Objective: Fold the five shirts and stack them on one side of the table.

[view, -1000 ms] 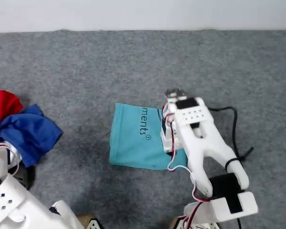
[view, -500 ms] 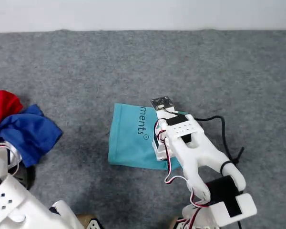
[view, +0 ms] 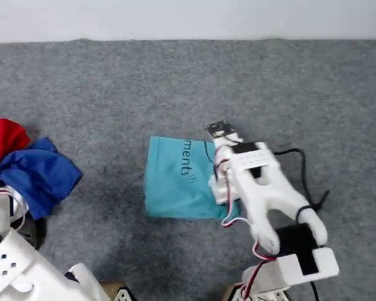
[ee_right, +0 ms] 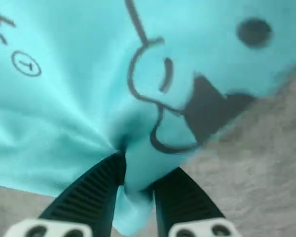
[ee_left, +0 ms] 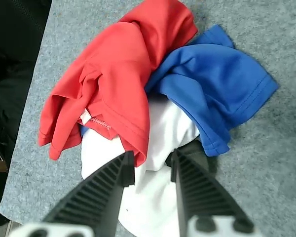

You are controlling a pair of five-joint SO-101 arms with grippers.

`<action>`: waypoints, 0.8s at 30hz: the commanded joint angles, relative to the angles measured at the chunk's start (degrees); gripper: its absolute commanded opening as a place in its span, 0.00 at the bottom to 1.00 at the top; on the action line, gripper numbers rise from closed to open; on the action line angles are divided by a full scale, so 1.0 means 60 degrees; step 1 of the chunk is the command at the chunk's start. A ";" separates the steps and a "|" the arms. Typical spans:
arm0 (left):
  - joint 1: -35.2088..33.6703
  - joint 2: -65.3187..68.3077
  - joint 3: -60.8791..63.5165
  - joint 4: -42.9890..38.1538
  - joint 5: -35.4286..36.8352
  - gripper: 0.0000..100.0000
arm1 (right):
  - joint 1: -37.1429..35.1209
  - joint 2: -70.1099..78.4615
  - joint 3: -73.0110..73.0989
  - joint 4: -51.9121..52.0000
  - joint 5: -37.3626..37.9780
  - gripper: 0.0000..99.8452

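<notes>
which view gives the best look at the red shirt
The left wrist view: the nearly whole red shirt, crumpled over the white shirt beside the blue shirt. The high view catches a corner at the picture's left edge. The right wrist view faces the teal shirt.

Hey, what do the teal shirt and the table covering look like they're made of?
Teal shirt: thin, soft matte knit, likely jersey; it puckers into fine folds where the right hand pinches it. Table covering: grey felt or low-pile carpet, judging by its fuzzy, speckled surface.
</notes>
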 commanded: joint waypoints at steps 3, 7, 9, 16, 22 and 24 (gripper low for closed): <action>-0.0073 -0.0176 -0.0330 -0.0147 -0.0059 0.14 | 0.1853 -0.0535 -0.0996 -0.0652 0.4322 0.01; -0.0059 -0.0176 0.0125 -0.0147 -0.0059 0.14 | 0.2366 -0.0007 -0.2198 -0.0799 0.7370 0.01; -0.0059 -0.0190 0.0227 -0.0147 -0.0059 0.14 | 0.2440 0.0432 -0.2842 -0.0813 0.8484 0.01; -0.0029 -0.0190 0.0198 -0.0147 -0.0059 0.14 | 0.2601 0.1956 -0.4703 -0.1853 1.0242 0.01; -0.0015 -0.0190 0.0198 -0.0147 -0.0059 0.14 | 0.2440 0.2176 -0.5656 -0.0945 0.8440 0.14; -0.0015 -0.0190 0.0183 -0.0147 -0.0059 0.14 | 0.2498 0.2088 -0.6081 -0.0535 0.6813 0.24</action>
